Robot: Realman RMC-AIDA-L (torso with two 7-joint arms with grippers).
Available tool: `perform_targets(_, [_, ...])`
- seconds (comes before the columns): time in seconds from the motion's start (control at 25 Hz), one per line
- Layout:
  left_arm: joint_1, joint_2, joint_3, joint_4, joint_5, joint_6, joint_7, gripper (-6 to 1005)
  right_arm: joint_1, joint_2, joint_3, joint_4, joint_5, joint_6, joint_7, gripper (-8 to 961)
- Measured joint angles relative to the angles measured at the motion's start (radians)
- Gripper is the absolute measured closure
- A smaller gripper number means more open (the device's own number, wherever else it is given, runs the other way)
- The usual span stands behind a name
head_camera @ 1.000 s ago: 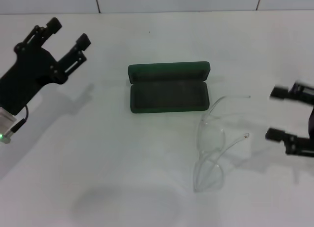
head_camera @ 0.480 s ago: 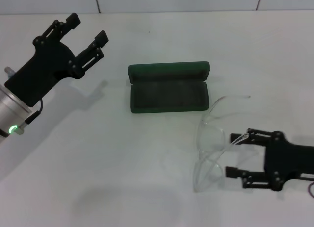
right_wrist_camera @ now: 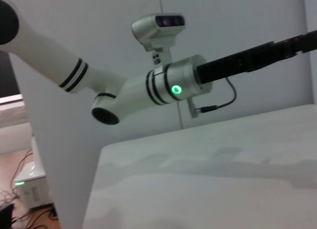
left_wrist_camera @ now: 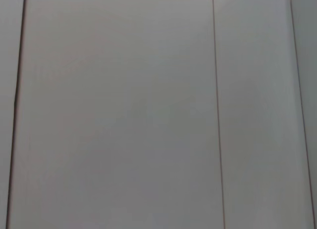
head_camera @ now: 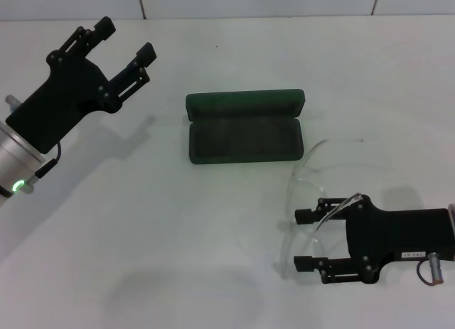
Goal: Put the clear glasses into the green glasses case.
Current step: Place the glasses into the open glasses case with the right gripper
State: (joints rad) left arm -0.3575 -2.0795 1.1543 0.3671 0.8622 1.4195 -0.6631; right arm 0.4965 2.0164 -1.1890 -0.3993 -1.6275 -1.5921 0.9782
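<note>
The green glasses case (head_camera: 244, 126) lies open in the middle of the white table, lid hinged back and dark lining showing, with nothing inside. The clear glasses (head_camera: 298, 176) lie on the table just right of and nearer than the case, arms pointing right. My right gripper (head_camera: 298, 238) is low over the table at the near right, open. Its two fingers point left and straddle the near end of the glasses, and one clear arm crosses its upper finger. My left gripper (head_camera: 128, 38) is held up at the far left, open and holding nothing.
The white table (head_camera: 178, 222) spreads out around the case, with a pale tiled wall behind it. The right wrist view shows my left arm (right_wrist_camera: 168, 85) above the tabletop (right_wrist_camera: 223, 164). The left wrist view holds only pale wall panels.
My right gripper has swung in from the right edge and moved left, so its fingers now flank the near end of the glasses. The left arm shifted slightly right, then stayed still.
</note>
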Motion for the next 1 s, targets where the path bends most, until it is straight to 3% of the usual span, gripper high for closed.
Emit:
perform_targets(0.2, [0.004,0.000,-0.001,-0.003,0.000,0.000,0.000,228,0.003,-0.001,-0.015,0.000,0.000,0.008,-0.005,203])
perform_targets(0.4, [0.006,-0.002,-0.001,-0.005,0.000,0.001,0.002,228,-0.002,-0.001,-0.015,-0.005,0.002,0.016,-0.024,388])
perform_targets(0.52, [0.009,-0.004,-0.001,-0.005,0.000,0.001,0.002,228,-0.003,-0.001,-0.014,-0.005,0.001,0.021,-0.029,623])
perform_targets(0.76, [0.011,-0.005,-0.001,-0.005,0.000,0.004,0.002,228,-0.006,0.000,-0.007,-0.011,0.011,0.020,-0.081,853])
perform_targets(1.0, [0.012,-0.007,0.005,-0.007,0.000,0.010,0.002,228,0.004,-0.001,0.024,-0.003,0.051,0.083,-0.004,929])
